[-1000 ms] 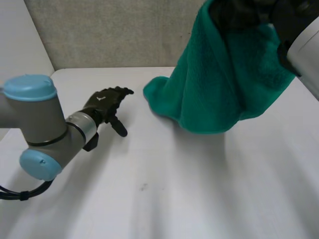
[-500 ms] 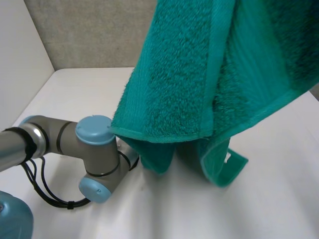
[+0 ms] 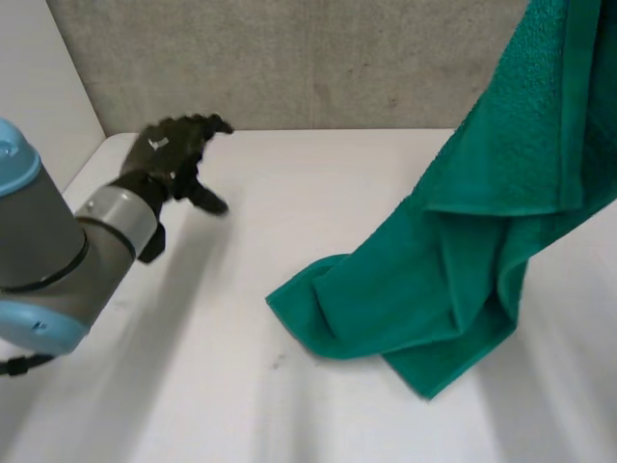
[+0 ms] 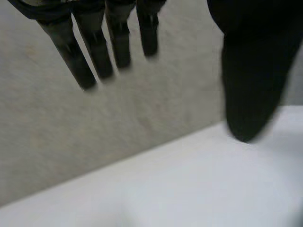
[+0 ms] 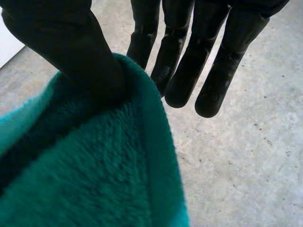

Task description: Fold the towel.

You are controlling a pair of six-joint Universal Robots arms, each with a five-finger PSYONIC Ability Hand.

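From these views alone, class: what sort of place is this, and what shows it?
Probably a robotics lab bench: a white table, a plain grey wall panel behind it, and the robot's black right hand pinching a green towel.

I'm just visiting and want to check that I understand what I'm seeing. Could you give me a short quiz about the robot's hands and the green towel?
1. True or false: the left hand holds the towel.
2. The towel is: A) folded flat; B) hanging from the right hand, lower end on the table; C) rolled into a ball.
3. Fill in: the right hand pinches the towel between its thumb and ____.
Key: 1 false; 2 B; 3 fingers.
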